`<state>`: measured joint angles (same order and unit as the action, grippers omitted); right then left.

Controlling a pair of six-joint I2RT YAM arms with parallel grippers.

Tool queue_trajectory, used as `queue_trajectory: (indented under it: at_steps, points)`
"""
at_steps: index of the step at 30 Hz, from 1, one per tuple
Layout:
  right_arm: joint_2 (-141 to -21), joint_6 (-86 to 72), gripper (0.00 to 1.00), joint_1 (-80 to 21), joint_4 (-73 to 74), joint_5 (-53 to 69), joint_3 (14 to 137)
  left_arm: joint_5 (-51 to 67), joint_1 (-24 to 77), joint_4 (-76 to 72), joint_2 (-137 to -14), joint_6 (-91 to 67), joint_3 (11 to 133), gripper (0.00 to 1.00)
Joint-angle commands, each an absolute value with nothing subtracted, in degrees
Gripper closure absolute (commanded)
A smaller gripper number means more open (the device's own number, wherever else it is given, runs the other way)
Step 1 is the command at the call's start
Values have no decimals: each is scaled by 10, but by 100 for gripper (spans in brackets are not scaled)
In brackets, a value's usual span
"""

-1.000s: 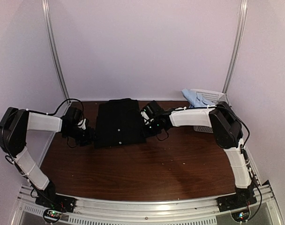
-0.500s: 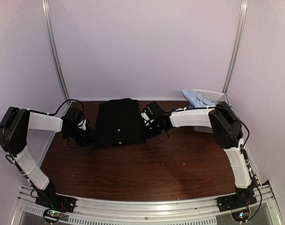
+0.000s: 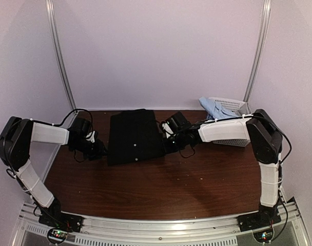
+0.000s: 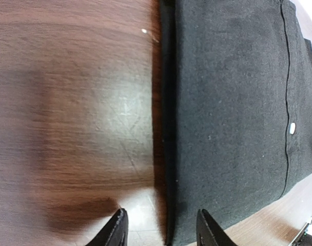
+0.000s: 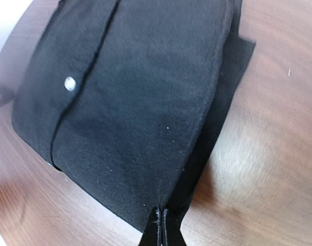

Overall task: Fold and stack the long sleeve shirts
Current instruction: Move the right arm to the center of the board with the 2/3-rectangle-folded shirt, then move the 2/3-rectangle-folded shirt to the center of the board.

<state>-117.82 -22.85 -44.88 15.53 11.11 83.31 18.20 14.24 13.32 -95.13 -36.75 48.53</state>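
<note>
Dragged rightward since a second ago, the black shirt (image 3: 134, 137) lies folded on the table (image 3: 145, 189). We see the right gripper (image 5: 162, 225) pinched together on its right edge, the left gripper (image 4: 161, 233) spread astride its left edge; farther back, a pale blue shirt (image 3: 212, 108) drapes the basket (image 3: 237, 104).

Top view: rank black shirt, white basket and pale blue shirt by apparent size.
1. black shirt
2. white basket, partly hidden by the right arm
3. pale blue shirt, draped on the basket's rim
</note>
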Motion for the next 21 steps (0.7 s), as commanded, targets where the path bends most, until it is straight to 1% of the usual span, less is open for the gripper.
queue_trajectory:
  at_steps: [1,10,21]
  points:
    - [-1175,-252,100,-457,122,108,786,194,160,116,-953,-367,485,55]
    - [-1174,-251,100,-458,124,98,774,188,181,116,-933,-386,455,55]
    - [-1171,-256,89,-463,122,96,749,193,203,113,-922,-401,432,55]
